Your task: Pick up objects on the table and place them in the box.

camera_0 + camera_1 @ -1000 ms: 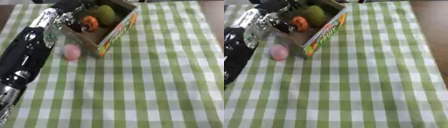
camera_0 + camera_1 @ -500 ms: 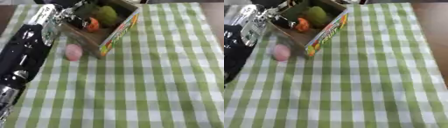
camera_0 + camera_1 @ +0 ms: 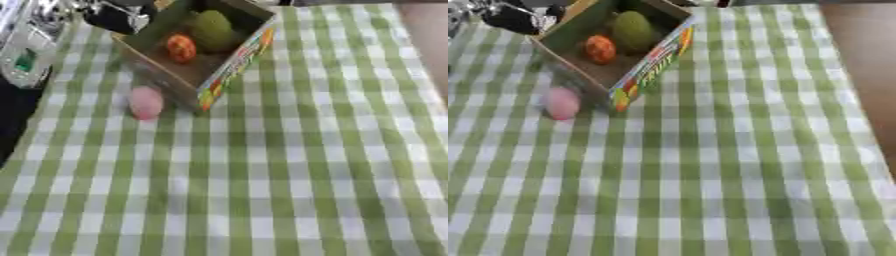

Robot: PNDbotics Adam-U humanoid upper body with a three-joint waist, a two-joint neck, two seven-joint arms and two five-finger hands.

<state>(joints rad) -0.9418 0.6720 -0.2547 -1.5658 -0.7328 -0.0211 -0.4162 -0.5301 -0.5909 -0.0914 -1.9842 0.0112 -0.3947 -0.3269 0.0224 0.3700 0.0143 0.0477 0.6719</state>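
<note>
A pink ball (image 3: 145, 102) lies on the counter (image 3: 306, 165), touching the box (image 3: 229, 60). Orange and green fruit sit inside. The left hand (image 3: 118, 15) is beside the box; I cannot tell its fingers. I think the ball goes next.

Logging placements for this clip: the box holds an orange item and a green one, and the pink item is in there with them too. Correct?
Not quite. The pink item lies on the tablecloth beside the box, outside it, as the left eye view shows. The orange item and the green one are inside.
</note>
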